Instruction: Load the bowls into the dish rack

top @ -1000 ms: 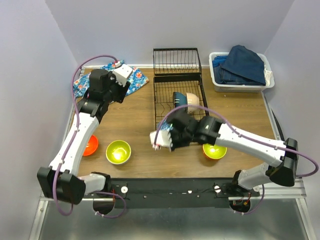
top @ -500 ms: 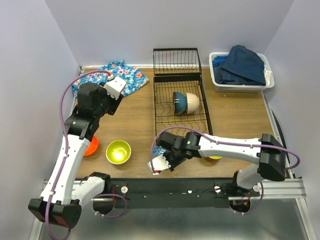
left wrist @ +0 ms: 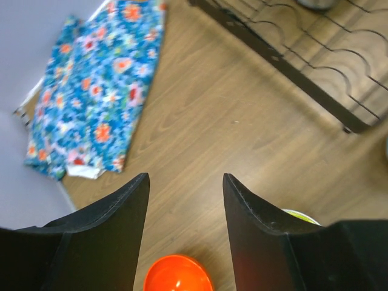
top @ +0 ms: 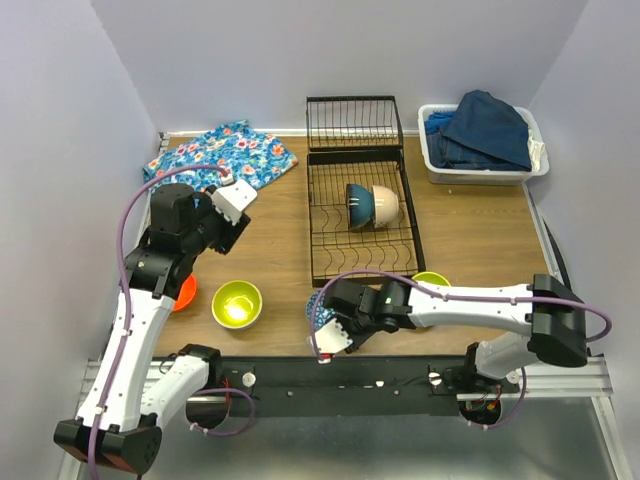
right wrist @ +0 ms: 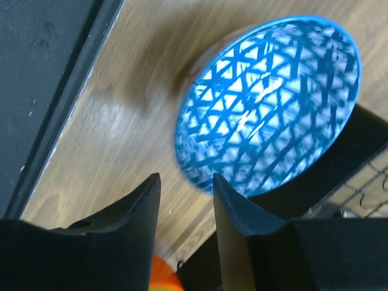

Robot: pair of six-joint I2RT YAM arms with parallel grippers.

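A blue-white patterned bowl (right wrist: pixel 267 103) sits on the table near the front edge, also in the top view (top: pixel 318 304). My right gripper (right wrist: pixel 185 179) (top: pixel 325 322) is open, its fingertips at the bowl's near rim. A red-orange bowl (top: pixel 180 292) (left wrist: pixel 177 274) and a yellow-green bowl (top: pixel 237 303) sit at front left. My left gripper (top: pixel 228 208) (left wrist: pixel 185 182) is open and empty above the table beyond the red-orange bowl. The black dish rack (top: pixel 345 245) holds a dark blue bowl (top: pixel 357 205) and a beige bowl (top: pixel 386 205) on edge. An orange bowl with lime inside (top: pixel 432 281) is half hidden behind my right arm.
A floral cloth (top: pixel 220 155) (left wrist: pixel 97 85) lies at back left. A white bin of blue clothes (top: pixel 485 140) stands at back right. The rack's wire end panel (top: pixel 353 123) lies at the back. The dark front rail (right wrist: pixel 48 73) runs close to the patterned bowl.
My right gripper has swung toward the front edge and come down at the patterned bowl. My left gripper has drawn back from the cloth toward the red-orange bowl.
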